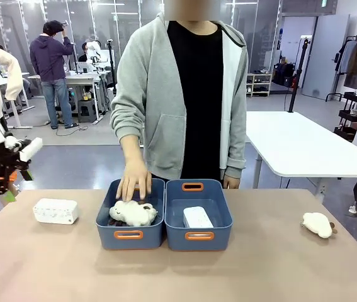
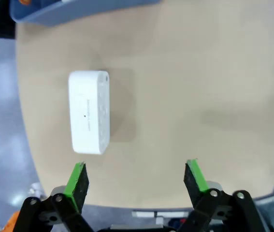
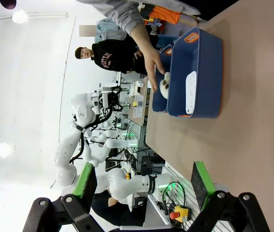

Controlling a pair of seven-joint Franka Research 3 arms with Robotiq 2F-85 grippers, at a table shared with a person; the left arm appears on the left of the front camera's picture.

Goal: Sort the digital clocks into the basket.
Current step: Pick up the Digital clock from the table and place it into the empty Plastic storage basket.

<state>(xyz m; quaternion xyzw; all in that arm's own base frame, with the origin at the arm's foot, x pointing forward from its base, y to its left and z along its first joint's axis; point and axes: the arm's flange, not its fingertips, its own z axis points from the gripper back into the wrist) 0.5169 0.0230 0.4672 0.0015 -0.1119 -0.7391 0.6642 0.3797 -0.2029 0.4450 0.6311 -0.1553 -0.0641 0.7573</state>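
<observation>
One white digital clock (image 1: 55, 211) lies on the table's left part, apart from the bins. In the left wrist view this clock (image 2: 89, 112) lies just beyond and left of my open left gripper (image 2: 136, 178), which hangs above the table's left edge (image 1: 7, 189) with nothing between its fingers. A second clock (image 1: 197, 217) lies inside the right blue basket (image 1: 178, 239); the right wrist view shows that clock (image 3: 191, 86) in the basket (image 3: 209, 72) too. My right gripper (image 3: 144, 186) is open and holds nothing, well away from the bins.
The left blue bin (image 1: 106, 239) holds a white plush sheep (image 1: 132, 212), and the person's hand (image 1: 134, 182) rests on it. Another plush sheep (image 1: 318, 224) lies at the table's right. A corner of a blue bin (image 2: 79, 9) shows beyond the clock.
</observation>
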